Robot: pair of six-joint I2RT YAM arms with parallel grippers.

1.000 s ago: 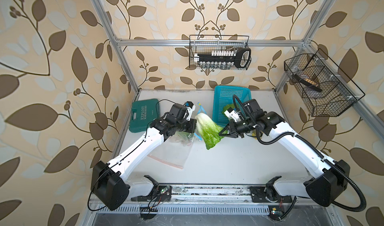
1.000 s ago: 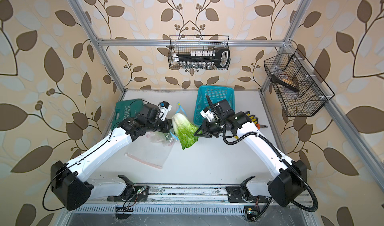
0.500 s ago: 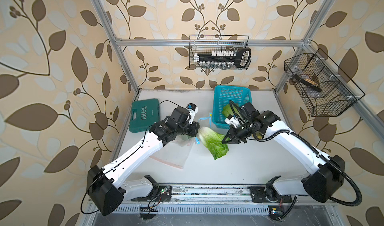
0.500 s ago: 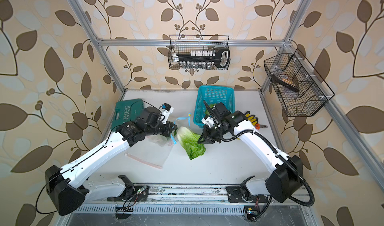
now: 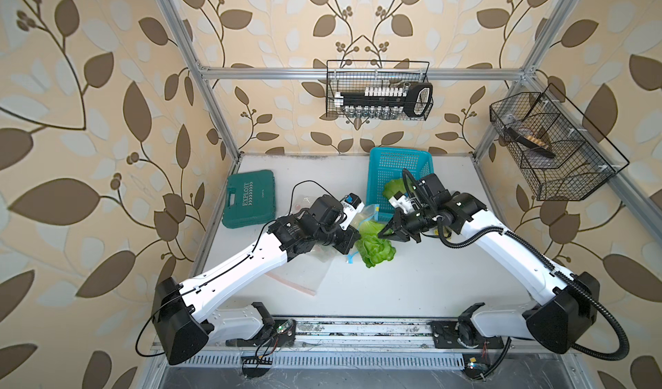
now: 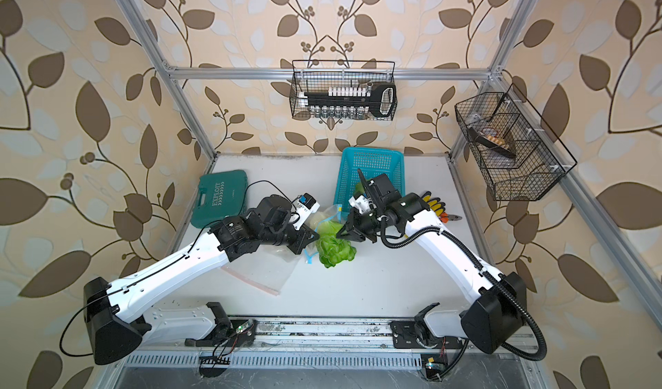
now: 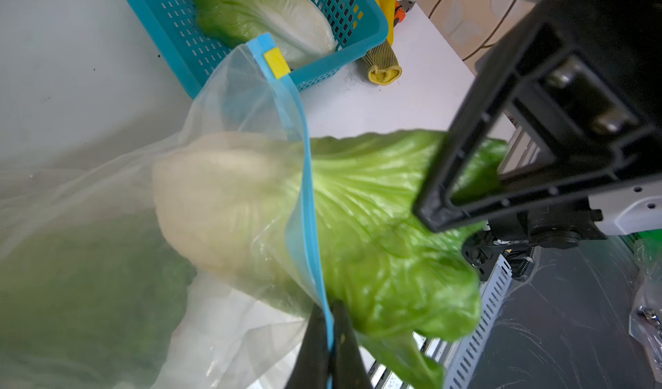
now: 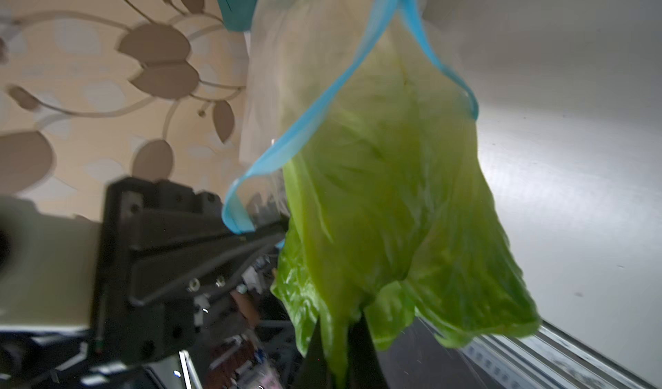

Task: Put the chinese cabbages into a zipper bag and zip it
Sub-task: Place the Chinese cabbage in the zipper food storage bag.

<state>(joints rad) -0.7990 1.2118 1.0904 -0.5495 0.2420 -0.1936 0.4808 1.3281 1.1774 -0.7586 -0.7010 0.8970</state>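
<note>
One chinese cabbage (image 5: 376,249) (image 6: 335,251) is held up between the two arms. Its white stalk end sits inside the mouth of the clear zipper bag (image 7: 229,126) and its green leaves (image 7: 379,226) stick out. My left gripper (image 7: 329,333) (image 5: 354,239) is shut on the bag's blue zipper strip (image 7: 308,197), which carries a yellow slider (image 7: 276,62). My right gripper (image 8: 338,351) (image 5: 385,233) is shut on the cabbage's leaf tip (image 8: 394,208). A second cabbage (image 7: 265,7) (image 5: 392,188) lies in the blue basket (image 5: 397,161). A green blur shows through the bag's plastic.
A green tool case (image 5: 249,199) lies at the back left. Another flat clear bag with a pink strip (image 5: 304,272) lies under my left arm. Yellow gloves (image 6: 435,204) and pliers lie right of the basket. Wire baskets hang on the walls.
The cabbage is still held up between the raised arms, with its white end now in the bag mouth. My left gripper moved toward it, and both grippers stayed shut.
</note>
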